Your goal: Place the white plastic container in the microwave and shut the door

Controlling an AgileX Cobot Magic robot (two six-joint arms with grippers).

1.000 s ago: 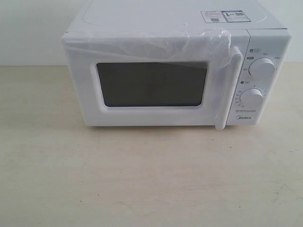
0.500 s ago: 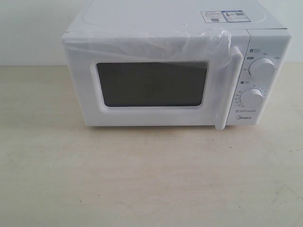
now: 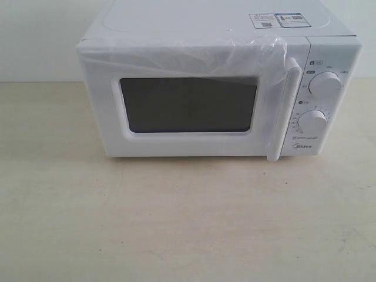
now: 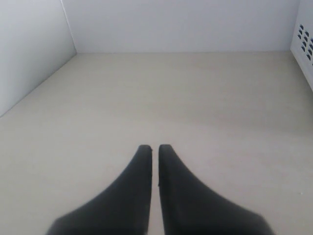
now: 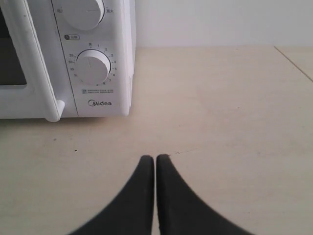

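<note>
Exterior view: the boxy white Midea microwave (image 3: 176, 26) stands on the pale wooden counter (image 3: 176, 223) with its white film-covered door (image 3: 188, 147) shut flush. The microwave has not shifted over the last second, but the right pincer has come down. The white plastic container appears in no view; the dark window (image 3: 188, 106) hides the cavity, so its position cannot be confirmed. Left wrist view: the left pincer (image 4: 155, 147) is closed and empty above the counter. Right wrist view: the right pincer (image 5: 155, 157) is closed and empty, apart from the control panel (image 5: 93, 63). The task is probably complete.
</note>
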